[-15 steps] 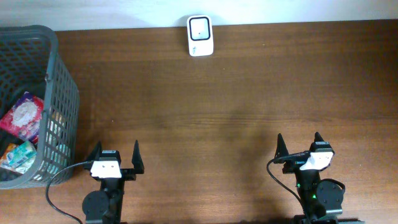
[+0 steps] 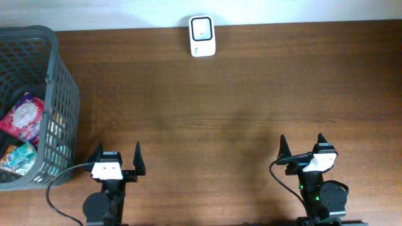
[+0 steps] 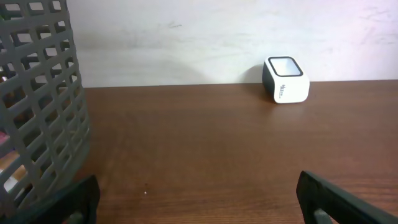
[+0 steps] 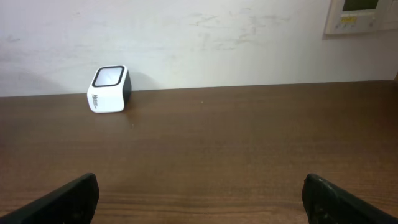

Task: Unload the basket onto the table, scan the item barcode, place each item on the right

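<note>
A white barcode scanner [image 2: 202, 36] with a dark window stands at the table's far edge; it also shows in the left wrist view [image 3: 286, 79] and the right wrist view [image 4: 109, 89]. Packaged items, a pink-red pack [image 2: 24, 117] and a green one [image 2: 17, 158], lie inside the grey basket [image 2: 63, 107] at the left. My left gripper [image 2: 116, 155] stands open near the front edge, beside the basket, with nothing between its fingers. My right gripper [image 2: 302, 144] is open too, at the front right, holding nothing. No barcode is visible.
The basket's mesh wall [image 3: 37, 106] fills the left of the left wrist view, close to the left finger. A pale wall runs behind the wooden table [image 2: 251, 94]. A wall panel [image 4: 364, 15] sits at the upper right.
</note>
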